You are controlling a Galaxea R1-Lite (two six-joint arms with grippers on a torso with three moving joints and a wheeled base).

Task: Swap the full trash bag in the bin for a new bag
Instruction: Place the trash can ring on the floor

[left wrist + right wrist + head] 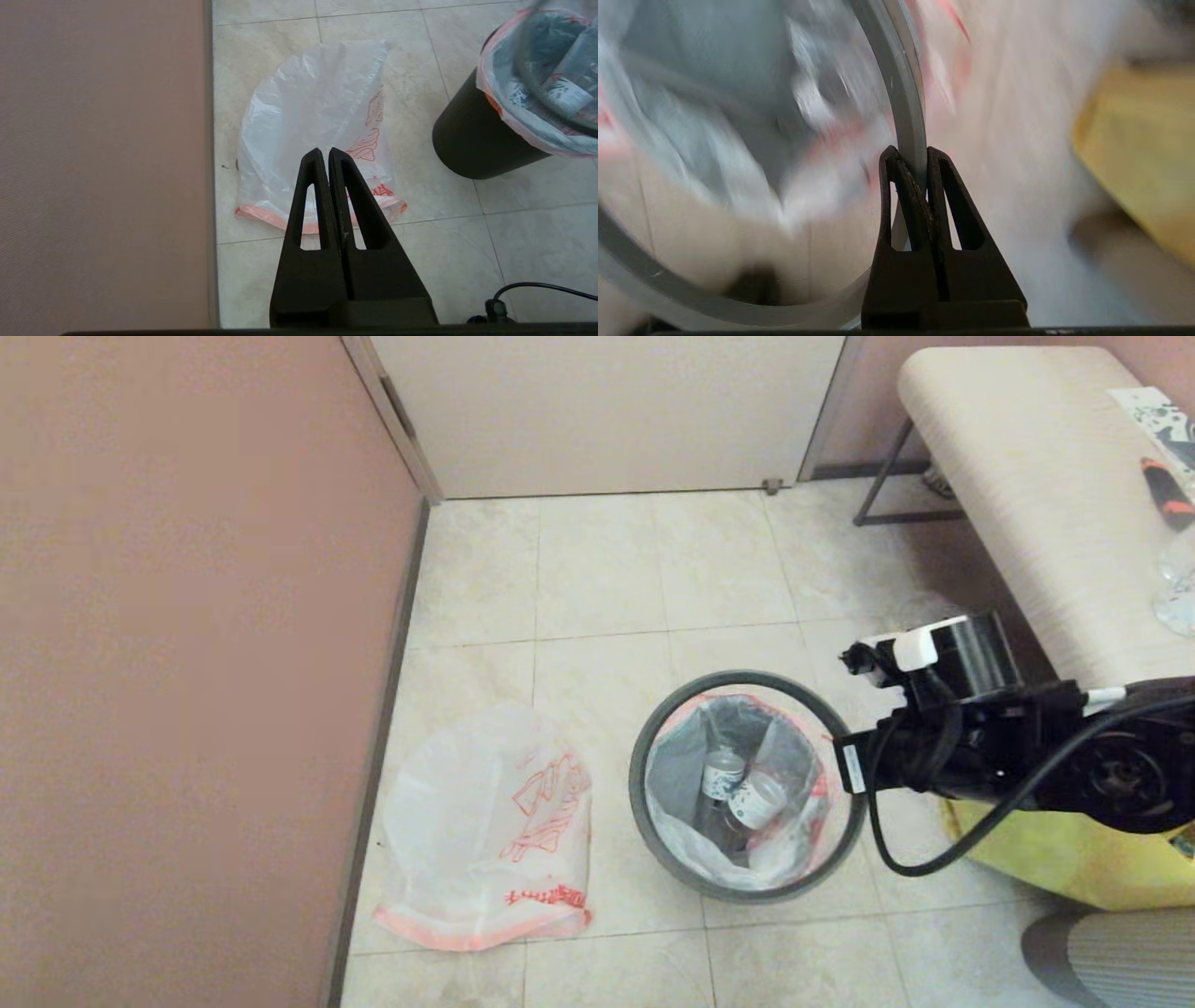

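The bin (467, 144) stands on the tiled floor, a small black pail lined with the full trash bag (677, 761). Plastic bottles (747, 793) lie inside the bag, and its pink hem is folded over the pail's edge (495, 105). My right gripper (909, 154) is shut on the dark grey hoop (906, 93), at the hoop's (644, 803) right side in the head view. The new bag (476, 840) lies flat on the floor left of the bin, with its red drawing up. My left gripper (324, 151) is shut and empty above the new bag's (308, 107) hem.
A pink wall (187, 663) runs along the left and a closed door (607, 411) stands at the back. At the right stands a cream bench (1046, 476), with a yellow tote (1074, 859) on the floor under my right arm.
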